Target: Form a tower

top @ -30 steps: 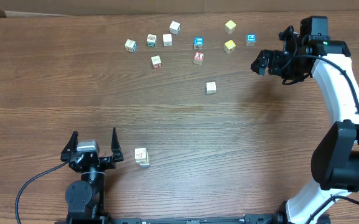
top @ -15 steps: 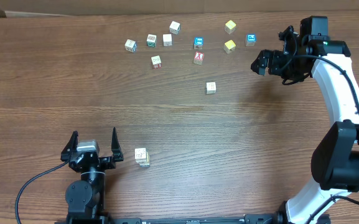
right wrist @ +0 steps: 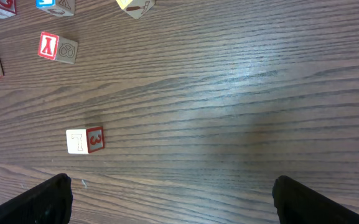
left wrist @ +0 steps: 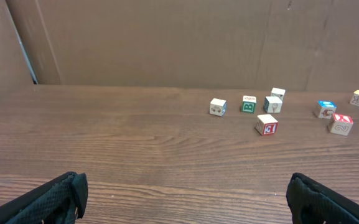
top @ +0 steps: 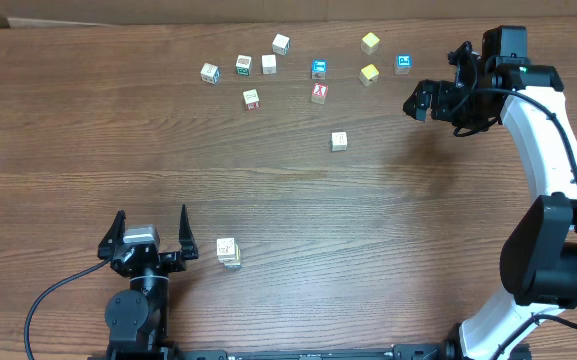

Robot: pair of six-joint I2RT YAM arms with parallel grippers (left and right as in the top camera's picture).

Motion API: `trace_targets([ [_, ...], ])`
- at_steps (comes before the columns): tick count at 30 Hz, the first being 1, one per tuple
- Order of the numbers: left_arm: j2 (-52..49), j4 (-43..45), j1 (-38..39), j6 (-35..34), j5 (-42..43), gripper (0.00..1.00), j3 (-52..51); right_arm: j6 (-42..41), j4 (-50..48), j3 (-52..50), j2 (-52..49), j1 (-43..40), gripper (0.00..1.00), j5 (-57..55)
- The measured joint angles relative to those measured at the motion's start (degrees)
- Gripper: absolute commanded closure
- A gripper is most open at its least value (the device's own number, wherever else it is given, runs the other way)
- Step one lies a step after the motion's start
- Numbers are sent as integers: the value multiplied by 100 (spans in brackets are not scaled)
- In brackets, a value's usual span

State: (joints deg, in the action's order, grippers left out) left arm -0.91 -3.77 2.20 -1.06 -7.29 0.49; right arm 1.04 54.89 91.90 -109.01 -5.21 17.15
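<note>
I see the table [top: 68,150] as a broad band of bare wood between the scattered cubes [top: 269,64] near its far edge and my left gripper [top: 152,218] at the near edge. A lone cube [top: 339,140] sits mid-table, and my right gripper [top: 415,103] is by the scatter's right end. Both claws stand spread wide, only wood between their fingers. The tower [top: 228,252] stands just right of the left gripper, apart from it: a pale column one cube wide, with a printed top and a yellowish side, its height unclear from above.
</note>
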Motion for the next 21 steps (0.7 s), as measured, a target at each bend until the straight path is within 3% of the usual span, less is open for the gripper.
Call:
trace_targets([
  [13, 0, 0, 0, 0, 0, 0, 0, 94, -133, -7, 612, 0, 0, -203],
  [17, 0, -2, 0, 0, -2, 0, 0, 446, -1075, -343, 942, 13, 0, -92],
  [21, 0, -4, 0, 0, 0, 0, 0, 767, -2282, -1414, 1397, 83, 0, 133],
])
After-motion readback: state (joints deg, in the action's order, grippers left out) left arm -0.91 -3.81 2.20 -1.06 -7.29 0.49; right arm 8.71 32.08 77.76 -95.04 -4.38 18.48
